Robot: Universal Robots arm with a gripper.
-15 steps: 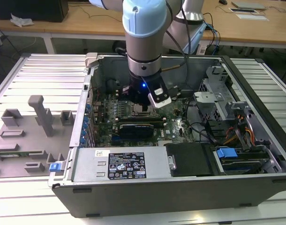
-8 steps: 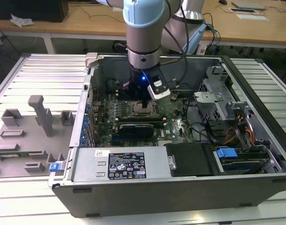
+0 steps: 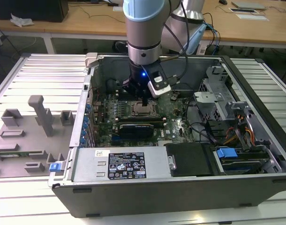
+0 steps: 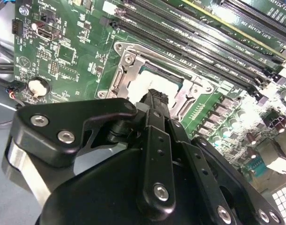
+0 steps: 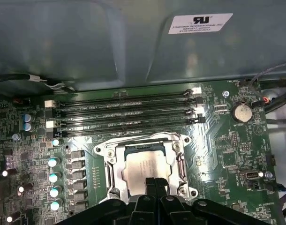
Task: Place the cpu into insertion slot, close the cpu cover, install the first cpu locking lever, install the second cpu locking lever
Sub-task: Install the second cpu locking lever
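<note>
The cpu [image 5: 145, 164] is a silvery-tan square lying flat in its socket on the green motherboard [image 5: 218, 154]. It also appears in the exterior view, cpu [image 3: 142, 110], and in the second wrist view, cpu [image 4: 142, 85]. The cpu cover [image 5: 142, 140], a metal frame with a square window, lies down around the chip, and the cpu cover [image 4: 195, 90] looks the same there. My gripper [image 5: 155, 183] is shut, its two black fingertips pressed together at the chip's edge, touching or just above it. The gripper [image 4: 155, 95] points straight down at the socket. Inside the open case hangs the gripper [image 3: 145, 102].
Several black memory slots [image 5: 124, 112] run beside the socket. A long black card [image 3: 136, 127] lies just in front of it. The case wall [image 5: 86, 42], a coin battery [image 5: 241, 111], cables [image 3: 204, 131] and the power supply [image 3: 119, 164] surround the board. A grey fixture plate [image 3: 30, 126] sits left.
</note>
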